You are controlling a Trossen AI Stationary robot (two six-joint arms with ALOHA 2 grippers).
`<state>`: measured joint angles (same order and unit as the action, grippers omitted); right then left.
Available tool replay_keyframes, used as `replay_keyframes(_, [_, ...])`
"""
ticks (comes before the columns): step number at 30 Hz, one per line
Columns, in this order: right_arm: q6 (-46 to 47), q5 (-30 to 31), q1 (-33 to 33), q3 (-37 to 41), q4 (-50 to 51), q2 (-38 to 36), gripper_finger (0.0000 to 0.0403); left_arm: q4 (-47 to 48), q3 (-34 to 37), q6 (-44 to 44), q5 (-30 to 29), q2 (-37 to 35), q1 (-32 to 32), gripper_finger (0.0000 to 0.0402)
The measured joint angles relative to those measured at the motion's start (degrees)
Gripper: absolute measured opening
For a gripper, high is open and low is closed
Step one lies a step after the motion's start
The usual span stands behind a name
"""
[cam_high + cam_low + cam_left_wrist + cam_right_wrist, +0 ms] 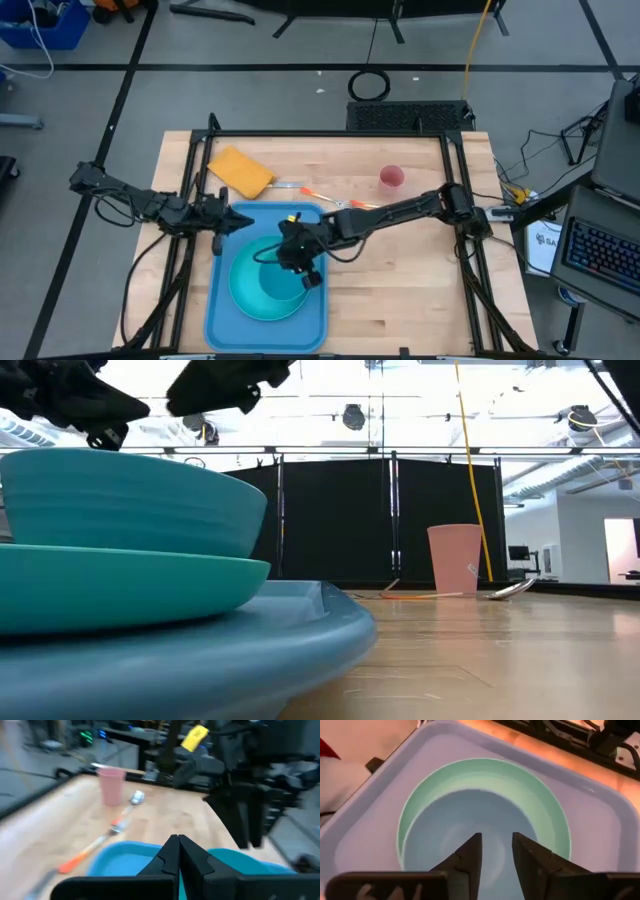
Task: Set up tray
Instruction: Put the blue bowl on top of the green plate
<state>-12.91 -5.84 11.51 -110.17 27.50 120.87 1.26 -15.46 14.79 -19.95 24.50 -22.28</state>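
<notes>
Two dishes sit stacked below our right gripper: a bowl on a turquoise plate, both inside the tray. Its fingers stand slightly apart, holding nothing, above the bowl. Our left gripper hovers with its fingers pressed together and empty over the tray's far left corner. Beyond it lie a pink cup, a spoon and an orange-handled utensil.
</notes>
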Motion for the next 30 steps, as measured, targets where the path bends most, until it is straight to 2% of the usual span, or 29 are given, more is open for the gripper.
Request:
replay_keyframes(4, [-1.0, 0.8, 0.9, 12.3, -9.8, -7.2, 0.0076, -0.8, 0.0, 1.5, 4.4, 3.5, -0.8, 0.0002])
replay_keyframes(11, [-1.6, 9.0, 1.3, 36.4, -33.5, -22.3, 0.0052, -9.0, 0.0, 1.7, 5.5, 13.7, -4.5, 0.0001])
replay_keyframes(14, [-2.6, 9.2, 0.9, 44.4, -41.2, -27.8, 0.0048, -13.7, -0.2, 0.4, 7.6, 18.2, -6.3, 0.0001])
replay_keyframes(16, [-2.7, 9.2, 0.8, 48.7, -45.7, -30.7, 0.0047, -13.5, -1.6, 0.2, 8.7, 21.1, -7.7, 0.0001])
replay_keyframes(19, [-1.4, 9.0, 0.7, 53.4, -50.0, -33.5, 0.0047, -12.1, -5.3, 0.2, 9.0, 25.9, -9.4, 0.0001])
replay_keyframes(22, [-0.5, 9.1, 0.5, 56.2, -51.8, -34.4, 0.0047, -5.9, -10.3, 0.6, 9.3, 31.2, -10.5, 0.0001])
replay_keyframes(26, [0.4, 9.1, 0.5, 57.5, -53.0, -34.3, 0.0047, 1.5, -16.5, 1.7, 9.5, 36.9, -10.5, 0.0001])
replay_keyframes(30, [0.4, 9.0, 0.5, 57.5, -53.5, -34.3, 0.0047, 3.7, -19.6, 2.5, 12.1, 41.4, -9.7, 0.0001])
